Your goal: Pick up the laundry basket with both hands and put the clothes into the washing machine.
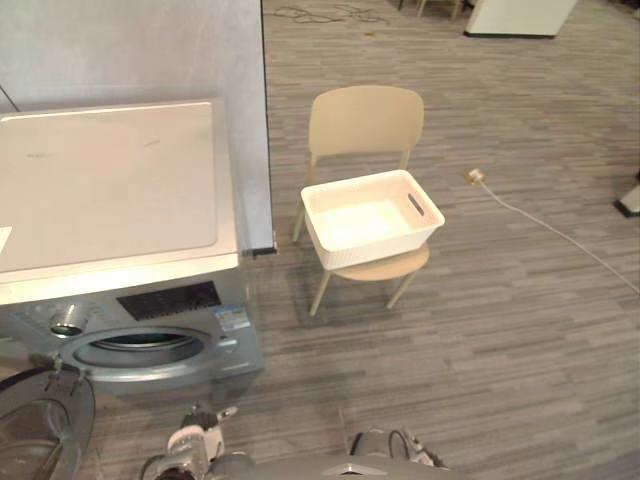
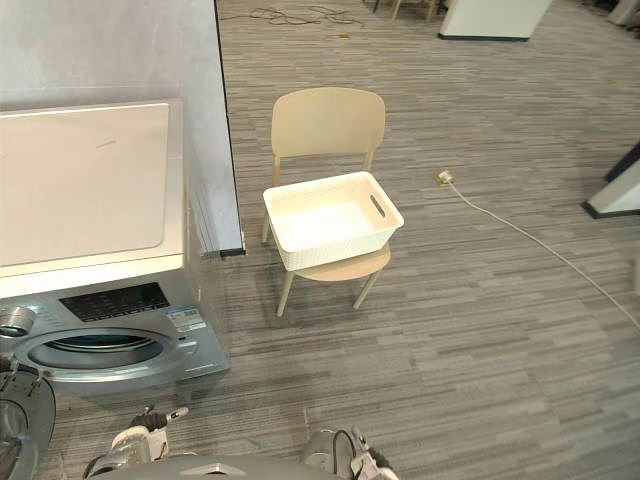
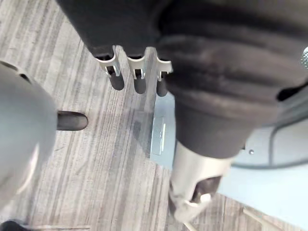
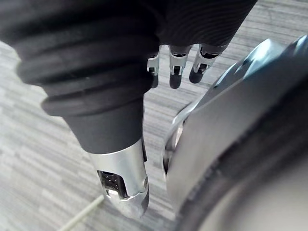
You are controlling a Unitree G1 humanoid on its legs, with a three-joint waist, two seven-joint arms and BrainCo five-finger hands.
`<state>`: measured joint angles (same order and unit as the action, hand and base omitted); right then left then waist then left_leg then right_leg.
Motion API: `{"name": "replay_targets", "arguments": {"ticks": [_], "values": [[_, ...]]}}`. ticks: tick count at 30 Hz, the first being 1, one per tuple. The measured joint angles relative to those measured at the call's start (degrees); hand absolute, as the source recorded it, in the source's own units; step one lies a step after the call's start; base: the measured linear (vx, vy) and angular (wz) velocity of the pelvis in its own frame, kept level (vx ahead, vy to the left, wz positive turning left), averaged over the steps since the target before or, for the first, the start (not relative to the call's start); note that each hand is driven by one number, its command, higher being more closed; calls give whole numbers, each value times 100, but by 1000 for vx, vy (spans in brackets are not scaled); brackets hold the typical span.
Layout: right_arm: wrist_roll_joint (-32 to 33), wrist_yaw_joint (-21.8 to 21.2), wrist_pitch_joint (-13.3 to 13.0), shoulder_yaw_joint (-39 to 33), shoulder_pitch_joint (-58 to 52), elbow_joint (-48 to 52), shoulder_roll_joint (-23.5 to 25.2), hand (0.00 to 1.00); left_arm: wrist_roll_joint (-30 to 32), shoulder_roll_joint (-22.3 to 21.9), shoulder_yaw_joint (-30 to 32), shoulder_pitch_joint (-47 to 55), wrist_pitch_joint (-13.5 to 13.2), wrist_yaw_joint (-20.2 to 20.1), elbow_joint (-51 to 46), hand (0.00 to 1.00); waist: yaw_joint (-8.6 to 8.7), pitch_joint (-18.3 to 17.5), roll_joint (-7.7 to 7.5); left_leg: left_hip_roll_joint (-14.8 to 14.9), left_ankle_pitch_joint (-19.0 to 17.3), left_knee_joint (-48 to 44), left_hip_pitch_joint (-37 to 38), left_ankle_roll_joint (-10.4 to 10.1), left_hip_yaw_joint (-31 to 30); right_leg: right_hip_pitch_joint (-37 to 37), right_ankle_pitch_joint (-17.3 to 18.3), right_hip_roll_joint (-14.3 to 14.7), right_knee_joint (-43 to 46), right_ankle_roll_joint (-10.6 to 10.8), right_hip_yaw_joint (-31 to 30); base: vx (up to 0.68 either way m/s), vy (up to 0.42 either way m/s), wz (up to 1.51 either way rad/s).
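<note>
The basket [image 1: 382, 249] sits on the chair [image 1: 365, 120], well apart from the left hand [image 3: 137, 80] and right hand [image 4: 175, 73], both relaxed and empty, its long axis left-to-right.

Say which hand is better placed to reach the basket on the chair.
Right, marginally: basket sits slightly right of centre, and the right hand has open floor ahead; the left hand hangs by the washing machine.

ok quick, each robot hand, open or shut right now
Left robot hand: open, holding nothing.
Right robot hand: open, holding nothing.
</note>
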<state>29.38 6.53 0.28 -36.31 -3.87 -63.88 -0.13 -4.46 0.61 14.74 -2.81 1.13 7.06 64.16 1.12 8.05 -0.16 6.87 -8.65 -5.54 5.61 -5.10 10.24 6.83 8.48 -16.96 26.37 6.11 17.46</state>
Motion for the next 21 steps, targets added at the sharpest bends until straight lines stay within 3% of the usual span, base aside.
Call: {"name": "replay_targets", "arguments": {"ticks": [1, 2, 5, 6, 9, 11, 12, 14, 16, 17, 19, 20, 21], "values": [[-4, 4, 13, -88, 12, -10, -170, 0, 69, -82, -21, 45, 3, -2, 65, 0, -32, 23, 235, 174, 96, 219, 80, -184, -115, 212, 67, 156, 337, -102, -351, -11, -239, -3], [-5, -1, 27, -91, 13, -12, -198, 0, 133, -77, -26, 68, 5, 2, 93, 0, -23, 16, 258, 197, 145, 289, 99, -262, -108, 330, 122, 184, 495, -147, -474, 12, -274, 0], [-7, -16, 123, -84, 34, -69, -132, 0, 182, 152, 2, 189, 18, 3, 224, 0, -70, -29, 49, 267, 251, 422, 99, -484, -95, 296, 706, 345, 269, 114, -614, 24, -209, -2], [-4, -18, 122, -96, 93, -108, -93, 0, 225, 215, 106, 228, 30, 10, 245, 0, -51, 11, 54, 407, 304, 437, 79, -590, -154, 181, 818, 475, 127, 123, -478, 30, -240, 13], [-7, -16, 128, -95, 116, -254, -91, 0, 243, 325, 322, 298, 34, 12, 263, 0, -53, -4, 30, 787, 382, 388, 68, -742, -266, -67, 891, 853, -45, -42, -207, 39, -235, 29], [-13, -16, 119, -73, 139, -255, -90, 0, 188, 330, 545, 362, 24, 21, 213, 0, -77, -44, -35, 926, 403, -82, -178, -730, -295, -184, 859, 1004, -248, -143, -92, 43, -183, 18], [-11, -16, 116, 11, 198, -256, -136, 0, 105, 334, 556, 369, 15, 21, 165, 0, -82, -57, -47, 1016, 444, -674, -513, -669, -433, -381, 766, 1125, -561, -221, -1, 40, -152, 28], [-14, -17, 111, 102, 266, -258, -187, 0, -31, 331, 616, 389, -6, 21, 11, 0, -120, -50, -28, 1171, 599, -1746, -1093, -279, -531, -679, 574, 1293, -1064, -316, 101, 50, -181, 18], [-13, -13, 96, 276, 371, -260, -309, 0, -167, 346, 764, 461, -7, 23, -68, 0, -201, 5, 38, 1548, 1017, -2979, -1729, 454, -14, -1121, 354, 1486, -1561, -475, 230, 99, -177, 7], [-13, -11, 82, 301, 378, -259, -347, 0, -197, 356, 763, 477, -7, 22, -68, 0, -206, 29, 1, 1629, 997, -3184, -1810, 535, 153, -1185, 330, 1488, -1628, -511, 278, 106, -130, 24], [-13, -6, 44, 242, 432, -237, -494, 0, -222, 261, 704, 457, -6, 25, -79, 0, -219, 28, 143, 1538, 598, -3589, -1996, 444, 679, -1310, 299, 1448, -1744, -555, 407, 73, -22, 31], [-15, -1, 1, 211, 478, -217, -589, 0, -221, 175, 636, 458, -14, 22, -127, 0, -238, 40, 231, 1102, 240, -3549, -2088, 310, 934, -1312, 298, 1353, -1762, -554, 504, 63, 45, 31], [-20, -3, -2, 182, 492, -187, -586, 0, -221, 137, 645, 459, -10, 22, -167, 0, -250, 42, 236, 884, 119, -3436, -2099, 291, 1044, -1312, 296, 1321, -1772, -550, 535, 61, 76, 31]]}}
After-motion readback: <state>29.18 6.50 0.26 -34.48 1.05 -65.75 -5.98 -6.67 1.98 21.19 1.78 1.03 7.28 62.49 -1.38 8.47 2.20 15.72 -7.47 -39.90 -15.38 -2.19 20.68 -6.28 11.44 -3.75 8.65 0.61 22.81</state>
